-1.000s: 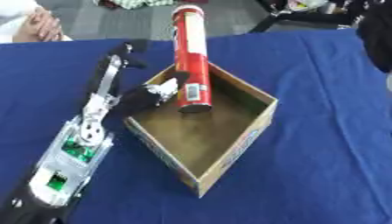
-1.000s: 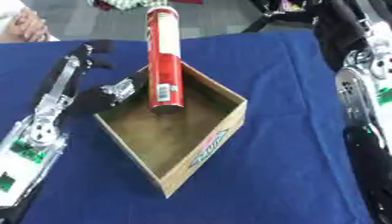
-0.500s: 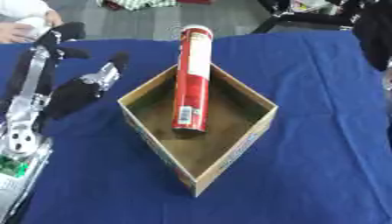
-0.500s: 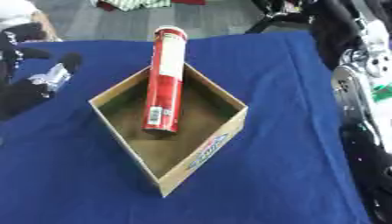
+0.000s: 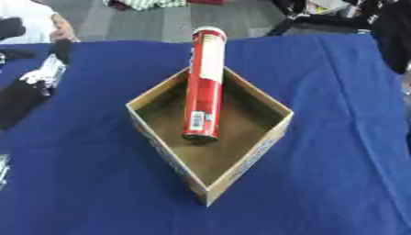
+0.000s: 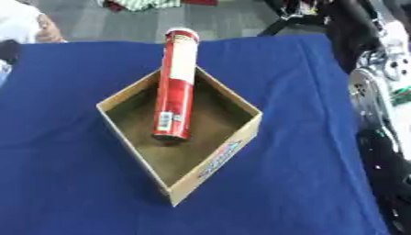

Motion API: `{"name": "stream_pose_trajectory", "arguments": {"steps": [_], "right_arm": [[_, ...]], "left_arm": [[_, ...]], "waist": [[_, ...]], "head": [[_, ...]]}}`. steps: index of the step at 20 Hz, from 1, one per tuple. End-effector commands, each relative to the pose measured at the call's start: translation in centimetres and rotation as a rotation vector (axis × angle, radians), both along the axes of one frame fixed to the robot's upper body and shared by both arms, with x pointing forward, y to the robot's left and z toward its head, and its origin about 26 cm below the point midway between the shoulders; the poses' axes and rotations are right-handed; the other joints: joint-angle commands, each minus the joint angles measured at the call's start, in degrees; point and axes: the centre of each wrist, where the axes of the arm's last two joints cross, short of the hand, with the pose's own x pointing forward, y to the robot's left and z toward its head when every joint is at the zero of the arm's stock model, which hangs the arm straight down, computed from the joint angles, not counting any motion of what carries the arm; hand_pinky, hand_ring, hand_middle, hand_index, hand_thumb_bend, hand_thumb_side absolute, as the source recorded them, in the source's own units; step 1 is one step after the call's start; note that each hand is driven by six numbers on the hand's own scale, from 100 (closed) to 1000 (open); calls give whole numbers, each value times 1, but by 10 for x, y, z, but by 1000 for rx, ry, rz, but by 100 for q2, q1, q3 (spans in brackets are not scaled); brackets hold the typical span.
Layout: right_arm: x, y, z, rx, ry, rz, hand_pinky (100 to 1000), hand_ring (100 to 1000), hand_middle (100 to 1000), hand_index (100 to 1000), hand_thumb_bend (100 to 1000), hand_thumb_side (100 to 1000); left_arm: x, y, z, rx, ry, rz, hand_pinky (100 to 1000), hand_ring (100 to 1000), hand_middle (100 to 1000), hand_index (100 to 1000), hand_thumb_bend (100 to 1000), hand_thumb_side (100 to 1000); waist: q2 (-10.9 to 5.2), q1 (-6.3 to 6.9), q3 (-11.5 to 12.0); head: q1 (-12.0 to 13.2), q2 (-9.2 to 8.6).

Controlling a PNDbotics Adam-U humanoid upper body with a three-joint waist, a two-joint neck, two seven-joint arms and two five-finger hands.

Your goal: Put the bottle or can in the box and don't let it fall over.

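Left robot hand (image 5: 44,75) sits off at the left edge of the bench, well apart from the box; I cannot tell how its fingers are set. Nothing is held. The tall red can (image 5: 203,82) stands upright inside the cardboard box (image 5: 241,160), its base on the box floor near the middle, its white-capped top rising well above the rim. Around the box spreads the blue-covered bench (image 5: 337,137). On the right edge only the right arm (image 6: 373,92) shows.
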Motion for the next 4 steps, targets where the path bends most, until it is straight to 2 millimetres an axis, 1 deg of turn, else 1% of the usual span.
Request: {"name": "stream_pose_trajectory", "arguments": {"steps": [1,4], "right_arm": [[-5,-3,10,-27,-41,-9,951,825,852,886,100,523],[-6,-3,10,-31,-41,-7,950,825,853,886,100,523]], "left_arm": [[-4,16,9,-16,-63,59,987,714,807,856,469,445],[-5,27,6,-46,-87,121,980,710,809,856,456,448]], "waist": [[-113,-11,9],[-100,-16,20]], "head": [[43,-61],[71,-54]]}}
